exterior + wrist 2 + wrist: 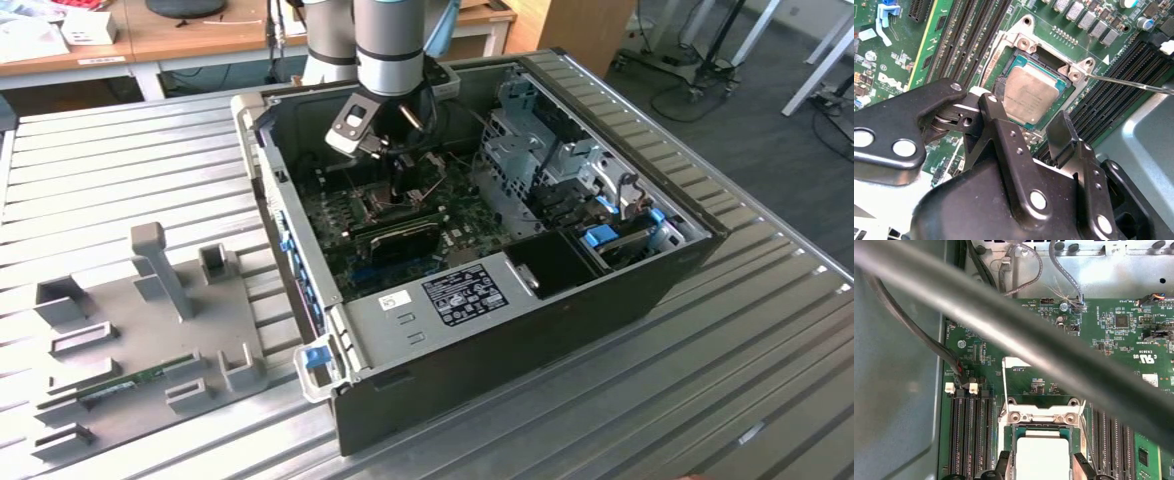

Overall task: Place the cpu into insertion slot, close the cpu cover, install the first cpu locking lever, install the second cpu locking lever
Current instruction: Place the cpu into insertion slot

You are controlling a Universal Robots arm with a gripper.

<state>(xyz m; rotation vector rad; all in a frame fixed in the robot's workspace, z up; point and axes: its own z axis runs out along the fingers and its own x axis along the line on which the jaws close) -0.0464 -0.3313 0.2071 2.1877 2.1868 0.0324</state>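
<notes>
The cpu (1029, 97) (1041, 457) lies flat in the insertion slot (1076, 75), its pale face bare and square to the silver frame (1041, 416). My gripper (1026, 114) (1041, 462) hangs just above it, open, with one black fingertip (995, 107) on each side of the chip and a small gap to its edges. The exterior view has the gripper (400, 185) low inside the computer case over the green board. A pale metal corner (1015, 362) beyond the socket's end looks like the raised cpu cover. One thin locking lever (1124, 82) sticks out sideways from a socket corner.
Long black memory slots (969, 35) (971, 435) flank the socket on both sides. A thick blurred cable (1004, 325) crosses close to the first wrist camera. The grey drive cage (547, 150) fills the case toward the exterior view's right. A grey fixture plate (147, 330) lies outside the case.
</notes>
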